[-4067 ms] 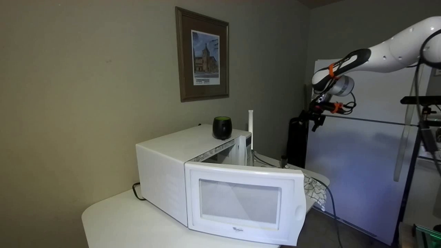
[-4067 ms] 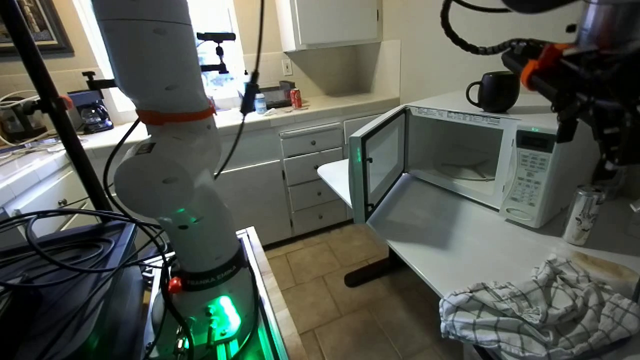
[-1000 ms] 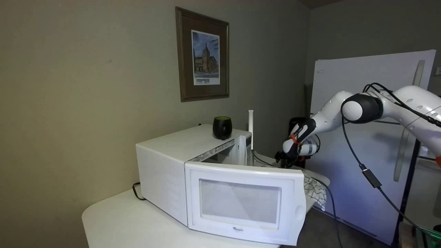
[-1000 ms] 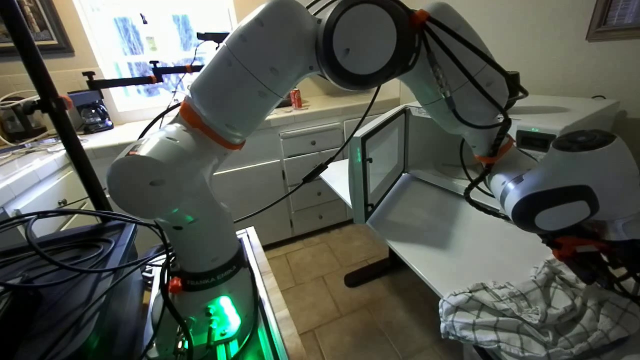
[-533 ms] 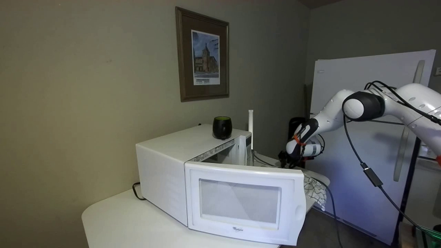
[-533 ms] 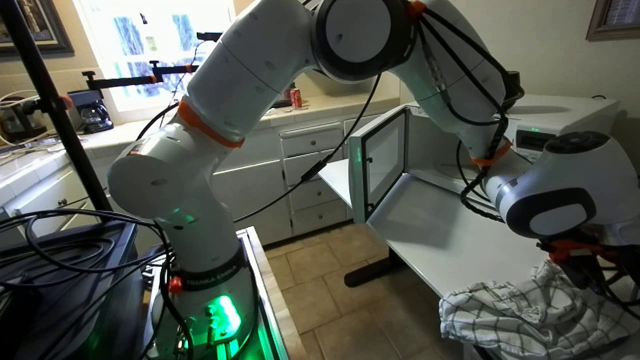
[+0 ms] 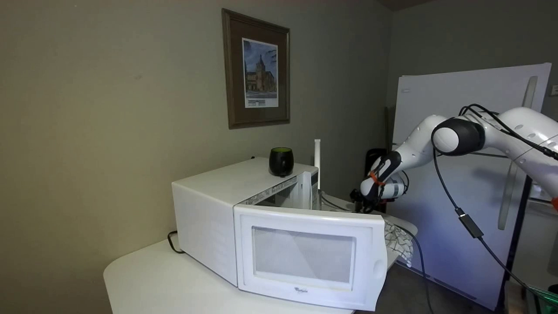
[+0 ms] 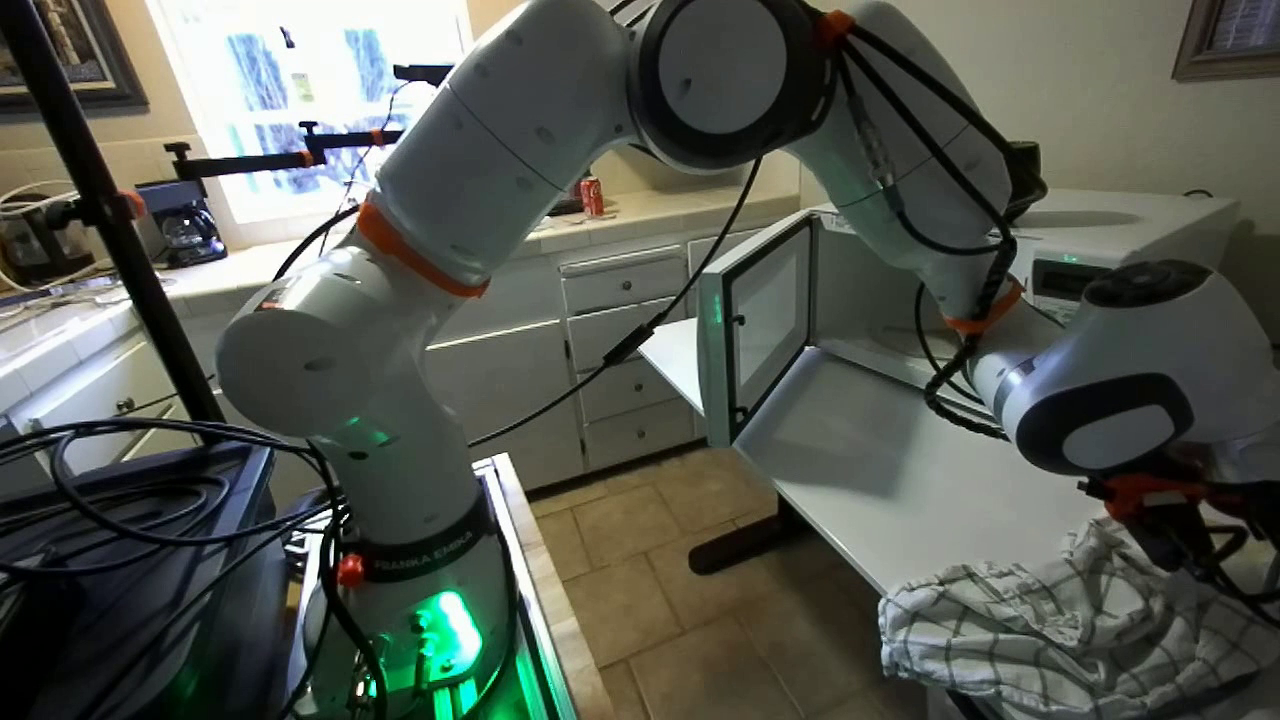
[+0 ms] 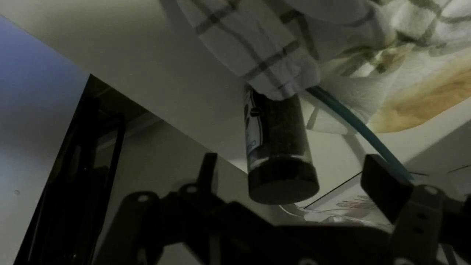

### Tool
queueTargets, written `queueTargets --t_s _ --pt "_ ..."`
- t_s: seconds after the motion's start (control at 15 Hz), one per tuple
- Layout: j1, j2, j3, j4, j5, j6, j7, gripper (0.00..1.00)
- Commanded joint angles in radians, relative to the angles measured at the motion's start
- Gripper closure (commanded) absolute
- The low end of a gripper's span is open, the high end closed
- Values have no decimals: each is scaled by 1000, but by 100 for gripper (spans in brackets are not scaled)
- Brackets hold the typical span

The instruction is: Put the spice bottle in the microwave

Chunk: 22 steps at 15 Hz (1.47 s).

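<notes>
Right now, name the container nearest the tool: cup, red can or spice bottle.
The spice bottle: the wrist view shows it framed by the open tool; the cup sits atop the microwave, the red can on a counter.

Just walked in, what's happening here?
A robot arm is lined up on the spice bottle, seemingly to put it in the microwave. The gripper is open, with the bottle showing between its jaws in the wrist view, gap on each side, so not gripped yet. The microwave's door stands open.
</notes>
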<state>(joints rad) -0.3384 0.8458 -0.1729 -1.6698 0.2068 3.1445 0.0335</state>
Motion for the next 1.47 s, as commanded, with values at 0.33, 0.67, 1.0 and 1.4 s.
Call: queueTargets --t_s 0.33,0.67,1.0,1.4 --pt "39 73 -69 76 -10 -23 76 42" --pt "45 87 -74 95 -13 -14 79 77" --pt "6 9 11 20 -43 12 6 77" --pt "-46 -124 122 -142 -125 170 -80 77"
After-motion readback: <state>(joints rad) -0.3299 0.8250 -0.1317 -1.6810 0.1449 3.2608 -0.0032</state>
